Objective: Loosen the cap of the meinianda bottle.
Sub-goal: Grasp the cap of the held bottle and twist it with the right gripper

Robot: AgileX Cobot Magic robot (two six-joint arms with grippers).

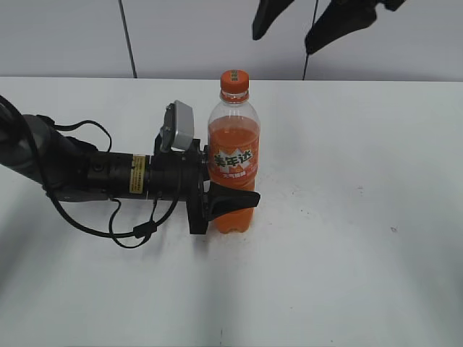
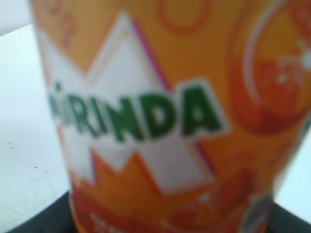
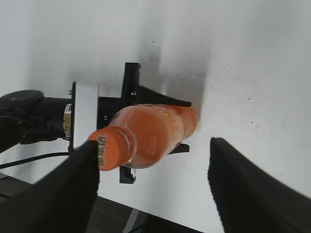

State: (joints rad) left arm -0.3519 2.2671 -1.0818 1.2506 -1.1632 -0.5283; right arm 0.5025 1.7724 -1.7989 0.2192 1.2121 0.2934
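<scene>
White tabletop (image 1: 347, 275) fills the scene, with a pale wall behind it. On it stands the bottle (image 1: 234, 163), upright, its long axis vertical and the cap (image 1: 234, 79) pointing straight up.

The left gripper (image 1: 217, 195) comes in low and level from the left, its arm lying along the table. Its fingers are closed around the lower half of the bottle: one dark finger (image 1: 235, 199) crosses the front of the bottle below the label, and the other sits behind it. From the right wrist view the same two fingers (image 3: 163, 100) bracket the bottle on both sides, touching it. The left wrist view is filled by the blurred label (image 2: 146, 116), pressed close to the camera, with green letters on white.

The right gripper (image 1: 315, 25) hangs above the bottle, at the top edge of the exterior view, well clear of the cap. Its fingers (image 3: 248, 194) are spread wide and hold nothing. In the right wrist view the cap (image 3: 106, 148) lies just beside the left finger (image 3: 63, 194), with the bottle (image 3: 155, 133) running away between the two fingers toward the table.
</scene>
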